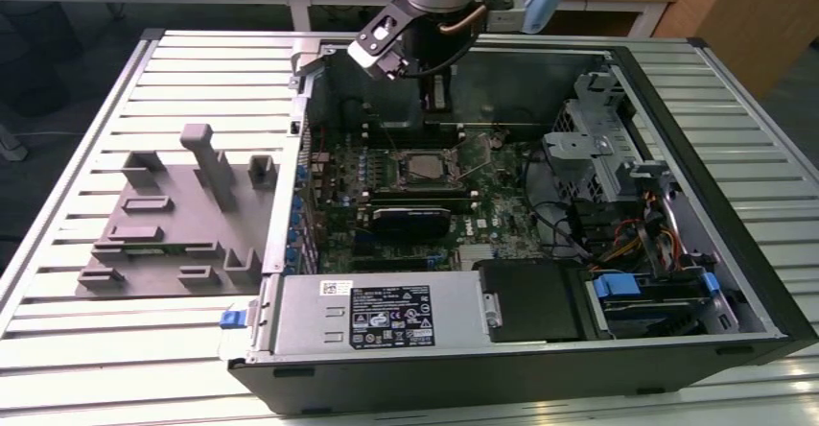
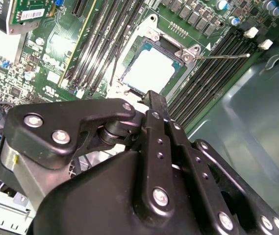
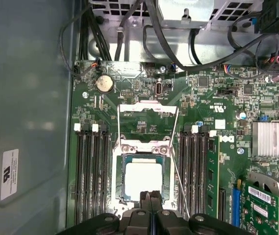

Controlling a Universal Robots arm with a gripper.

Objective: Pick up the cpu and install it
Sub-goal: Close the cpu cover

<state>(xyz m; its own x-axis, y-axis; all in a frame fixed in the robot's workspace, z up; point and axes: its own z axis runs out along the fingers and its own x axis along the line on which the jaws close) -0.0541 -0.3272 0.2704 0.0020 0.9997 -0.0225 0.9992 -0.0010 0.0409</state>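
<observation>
One cpu (image 3: pixel 142 180) in socket (image 3: pixel 119 181), claw (image 3: pixel 149 195) near

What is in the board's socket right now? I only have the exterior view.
Observer: In both wrist views the chip lies flat inside the socket, pale metal top facing up.
Operator: Is the gripper holding anything, then?
Observer: No. In the first wrist view the gripper has its fingertips pressed together with nothing between them.
</observation>
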